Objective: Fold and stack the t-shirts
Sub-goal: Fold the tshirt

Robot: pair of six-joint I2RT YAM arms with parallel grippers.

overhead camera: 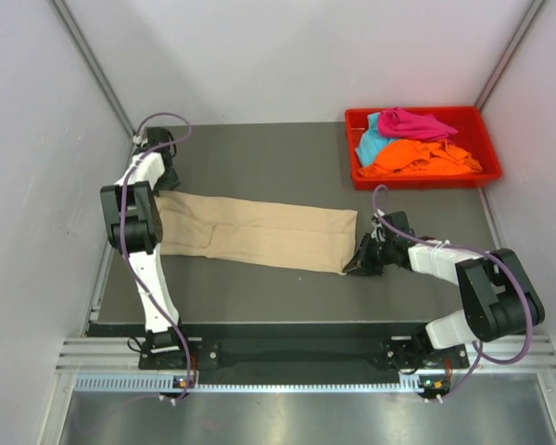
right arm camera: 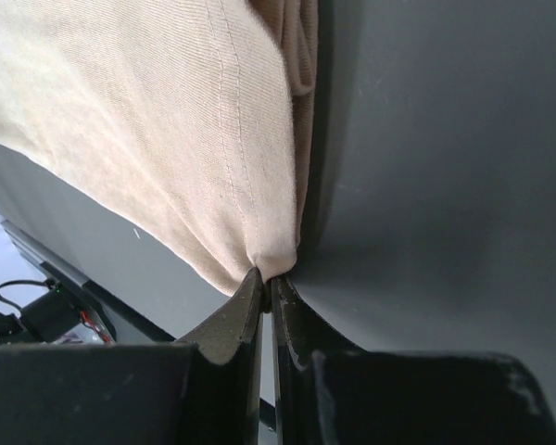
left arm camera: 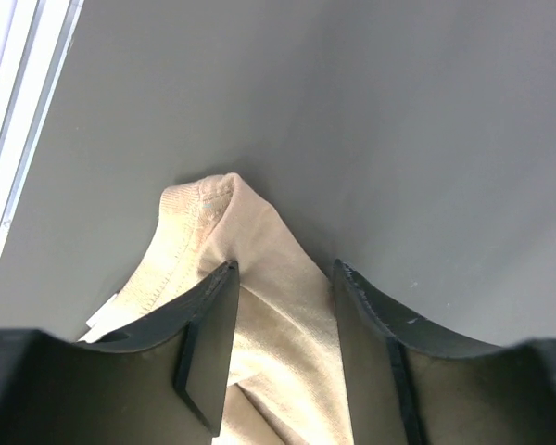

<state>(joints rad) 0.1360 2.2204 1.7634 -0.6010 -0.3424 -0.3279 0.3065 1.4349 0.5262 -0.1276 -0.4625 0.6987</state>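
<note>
Left wrist: white label [left arm camera: 100, 320] at beige t-shirt [left arm camera: 278, 278] collar

High rear camera overlooks the table [overhead camera: 278, 158]; wrist cameras closely face opposite ends of the beige t-shirt [overhead camera: 259, 232].

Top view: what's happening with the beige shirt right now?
The beige t-shirt lies across the table as a long, narrow strip. The right arm has its jaws shut on a corner of the shirt's right end. The left arm is at the collar end, jaws open on either side of the cloth, not pinching it. The orange t-shirt, pink t-shirt and teal t-shirt sit bunched in the red tray, unfolded.
</note>
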